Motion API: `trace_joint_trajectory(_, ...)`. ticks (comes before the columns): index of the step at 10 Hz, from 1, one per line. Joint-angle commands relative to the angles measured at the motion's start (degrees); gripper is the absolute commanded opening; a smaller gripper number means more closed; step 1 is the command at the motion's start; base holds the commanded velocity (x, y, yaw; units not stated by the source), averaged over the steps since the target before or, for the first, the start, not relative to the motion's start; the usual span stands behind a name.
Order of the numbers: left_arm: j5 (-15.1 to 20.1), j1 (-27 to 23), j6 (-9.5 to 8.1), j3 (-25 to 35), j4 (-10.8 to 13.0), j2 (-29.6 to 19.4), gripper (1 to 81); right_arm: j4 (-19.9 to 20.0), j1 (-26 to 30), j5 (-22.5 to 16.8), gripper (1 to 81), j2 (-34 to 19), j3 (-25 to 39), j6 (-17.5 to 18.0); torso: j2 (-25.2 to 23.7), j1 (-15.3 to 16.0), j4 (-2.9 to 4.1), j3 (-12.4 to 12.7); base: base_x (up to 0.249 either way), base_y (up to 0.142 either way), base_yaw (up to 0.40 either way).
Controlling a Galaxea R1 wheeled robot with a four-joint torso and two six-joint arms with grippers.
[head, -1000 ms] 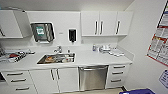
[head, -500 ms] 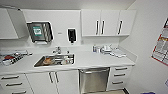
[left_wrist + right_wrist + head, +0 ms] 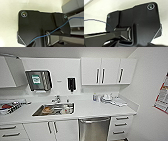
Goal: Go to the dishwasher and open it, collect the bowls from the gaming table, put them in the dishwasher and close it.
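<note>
The dishwasher, right of the sink, is shut; its rigid bar handle suits grasping. Gripper states: cannot tell.

Cam closer to dishwasher.

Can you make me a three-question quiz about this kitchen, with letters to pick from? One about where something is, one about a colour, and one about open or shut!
1. Where is the dishwasher?
A. under the counter, right of the sink
B. on the wall
C. left of the sink

2. What colour are the wall cabinets?
A. yellow
B. white
C. black

3. Is the dishwasher door open or shut?
A. wide open
B. half open
C. shut

Answers:
1 A: its steel front sits below the counter, right of the sink.
2 B: the doors are plain white with dark handles.
3 C: the front stands flush, no racks showing.
</note>
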Motion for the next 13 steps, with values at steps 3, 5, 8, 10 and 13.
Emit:
trace_joint_trajectory(3,2.2,-3.6,0.18,0.5,0.5,-0.7,81.1,-0.3,3.7,-3.0,81.1,-1.0,0.6,-0.1,0.0,0.1,0.0,0.0,0.135,0.0,0.0)
trace_joint_trajectory(5,2.2,-3.6,0.18,0.5,0.4,-0.7,81.1,-0.3,3.7,-3.0,81.1,-1.0,0.6,-0.1,0.0,0.1,0.0,0.0,0.135,0.0,0.0)
trace_joint_trajectory(8,2.2,-3.6,0.18,0.5,0.3,-0.8,81.1,-0.3,3.7,-3.0,81.1,-1.0,0.6,-0.1,0.0,0.1,0.0,0.0,0.135,0.069,0.0)
trace_joint_trajectory(10,2.2,-3.6,0.18,0.5,0.3,-0.8,81.1,-0.3,3.7,-3.0,81.1,-1.0,0.6,-0.1,0.0,0.1,0.0,0.0,0.135,0.07,0.0)
trace_joint_trajectory(13,2.2,-3.6,0.18,0.5,0.4,-0.9,81.1,-0.3,3.7,-2.9,81.1,-0.9,0.4,-0.1,0.0,0.1,0.0,0.0,0.135,0.066,0.0)
